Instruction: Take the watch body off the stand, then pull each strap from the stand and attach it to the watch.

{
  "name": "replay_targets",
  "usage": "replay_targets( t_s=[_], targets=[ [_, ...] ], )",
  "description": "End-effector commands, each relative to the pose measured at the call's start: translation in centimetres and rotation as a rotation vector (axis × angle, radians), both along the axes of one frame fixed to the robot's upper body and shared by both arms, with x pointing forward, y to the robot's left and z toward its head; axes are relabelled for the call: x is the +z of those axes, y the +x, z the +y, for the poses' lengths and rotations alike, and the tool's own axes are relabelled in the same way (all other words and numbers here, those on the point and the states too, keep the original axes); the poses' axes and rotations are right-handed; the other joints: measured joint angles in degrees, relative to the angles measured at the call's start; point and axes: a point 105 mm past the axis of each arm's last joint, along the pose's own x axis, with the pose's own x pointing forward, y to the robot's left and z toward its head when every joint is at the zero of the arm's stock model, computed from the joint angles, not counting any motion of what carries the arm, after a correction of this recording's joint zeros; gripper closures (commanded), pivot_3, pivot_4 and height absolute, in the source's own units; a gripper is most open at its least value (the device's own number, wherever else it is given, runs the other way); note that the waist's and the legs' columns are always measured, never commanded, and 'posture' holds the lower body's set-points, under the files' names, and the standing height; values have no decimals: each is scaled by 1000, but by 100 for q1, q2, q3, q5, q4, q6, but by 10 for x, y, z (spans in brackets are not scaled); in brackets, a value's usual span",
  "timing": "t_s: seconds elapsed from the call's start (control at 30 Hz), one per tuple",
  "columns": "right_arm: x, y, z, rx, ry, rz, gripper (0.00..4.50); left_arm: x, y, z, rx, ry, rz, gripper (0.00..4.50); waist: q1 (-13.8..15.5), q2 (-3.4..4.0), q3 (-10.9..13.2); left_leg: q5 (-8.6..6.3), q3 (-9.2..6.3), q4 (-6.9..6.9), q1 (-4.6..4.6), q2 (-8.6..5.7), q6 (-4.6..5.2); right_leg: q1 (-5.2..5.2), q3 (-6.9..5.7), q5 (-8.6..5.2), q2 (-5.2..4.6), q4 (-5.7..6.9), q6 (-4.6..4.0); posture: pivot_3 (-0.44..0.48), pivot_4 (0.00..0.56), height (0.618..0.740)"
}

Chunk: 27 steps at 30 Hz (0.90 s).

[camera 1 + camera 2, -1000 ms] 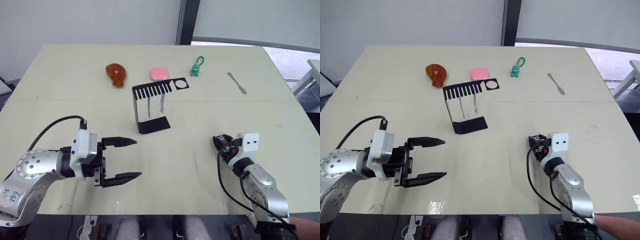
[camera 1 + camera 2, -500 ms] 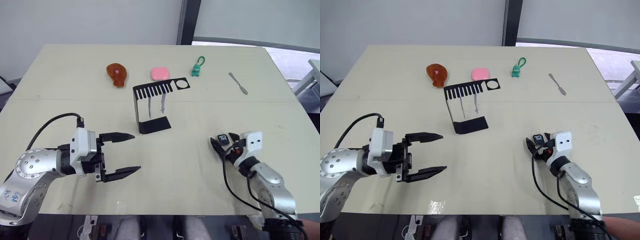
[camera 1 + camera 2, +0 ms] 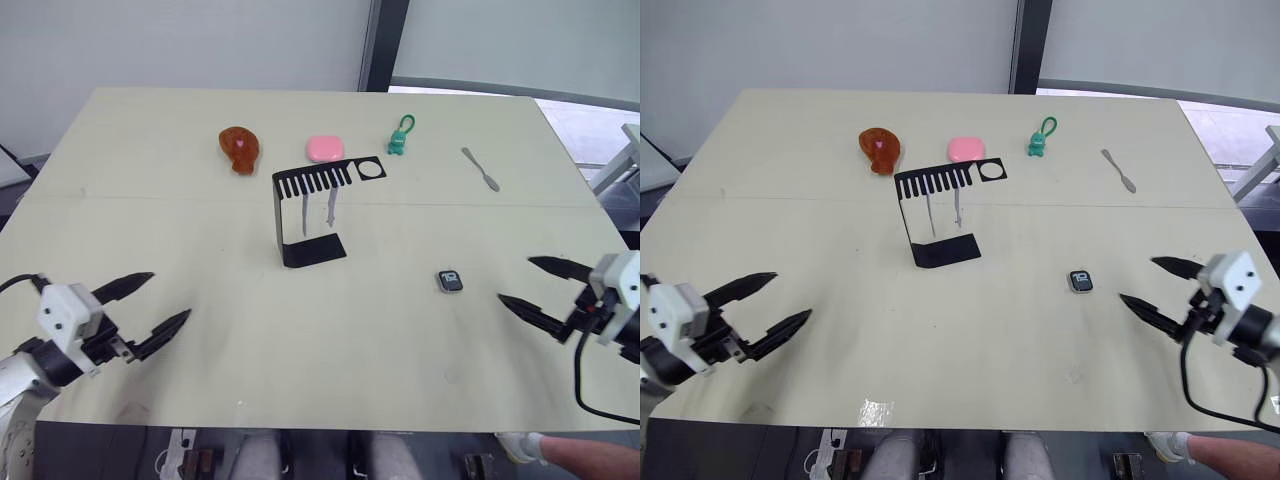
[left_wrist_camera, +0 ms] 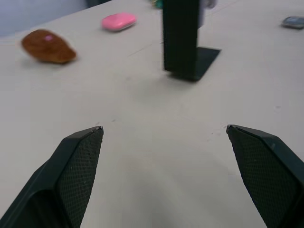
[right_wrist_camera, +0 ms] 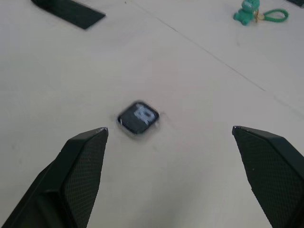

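Note:
The watch body [image 3: 450,281] lies flat on the table, screen up, right of the stand; the right wrist view also has the watch body [image 5: 137,118] ahead of the fingers. The black stand [image 3: 310,215] rises at the table's middle with two pale straps [image 3: 318,212] hanging from its comb arm. My right gripper [image 3: 520,285] is open, a hand's width right of the watch, holding nothing. My left gripper [image 3: 168,300] is open over the front left part of the table, far from the stand [image 4: 183,40].
Along the back of the table [image 3: 200,220] sit a brown drumstick-shaped toy [image 3: 240,149], a pink rounded object [image 3: 323,148], a green keychain figure [image 3: 399,137] and a grey metal tool [image 3: 480,169]. Both grippers are over the table, well back from the front edge.
My right gripper let go of the watch body, which now lies on the table, and drew back to the right, open. My left gripper pulled back toward the front left.

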Motion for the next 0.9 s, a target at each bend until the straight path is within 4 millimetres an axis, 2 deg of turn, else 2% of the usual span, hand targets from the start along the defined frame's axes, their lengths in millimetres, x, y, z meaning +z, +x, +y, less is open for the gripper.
replay_targets(
  t_s=[0.03,0.1,0.17,0.27,0.37,0.5,0.53,0.6,0.67,0.77,0.9],
  targets=[
    [2,4,-46,-137,-57,-63,55,3,-11,28,146,25,-46,0,-32,0,0,-1,0,1,1,0,1,1,0,0,-1,0,0,0,150,740],
    [-5,7,-60,-184,-82,-71,55,-2,-21,41,211,14,-43,0,-60,1,-1,0,8,4,11,1,-2,6,4,0,0,0,1,0,150,740],
    [-8,13,-65,-199,-86,-94,55,0,-27,50,271,-36,-87,0,-88,1,-1,3,14,2,18,12,-21,5,8,-1,8,0,-1,0,150,740],
    [-6,22,-58,-195,-45,-162,55,-2,-31,49,293,-74,-106,0,-102,-1,0,11,31,-2,33,13,-35,8,22,-1,7,4,0,0,150,740],
    [-4,30,-41,-147,37,-192,55,0,-20,39,292,-88,-135,0,-83,-3,2,5,31,-6,67,14,-40,44,26,-1,7,-3,0,0,150,740],
    [-2,35,-5,-1,84,-203,55,11,-4,11,226,-79,-185,0,-28,-3,1,-15,26,-9,78,13,-34,64,26,-1,0,-13,1,0,150,740],
    [3,37,7,54,109,-222,55,15,1,-1,202,-67,-201,0,-30,-3,1,-16,25,-8,77,11,-33,65,25,0,-1,-14,2,0,150,740],
    [16,38,39,211,190,-255,55,20,10,-38,123,-57,-227,0,-38,-2,1,-18,27,-8,75,11,-31,65,27,2,-2,-17,5,0,150,740],
    [22,36,60,297,229,-249,55,21,14,-61,87,-49,-231,0,-39,-2,1,-18,27,-7,76,11,-30,69,26,5,-1,-21,12,0,150,740],
    [31,34,81,362,291,-259,55,17,18,-85,47,-34,-230,0,-44,0,0,-17,27,-9,77,12,-31,67,27,6,2,-17,12,0,150,740],
    [32,31,108,455,316,-267,55,15,34,-108,75,-134,-234,0,-31,1,-1,-16,24,-5,77,13,-30,68,25,6,3,-16,12,0,150,740]
  ],
)
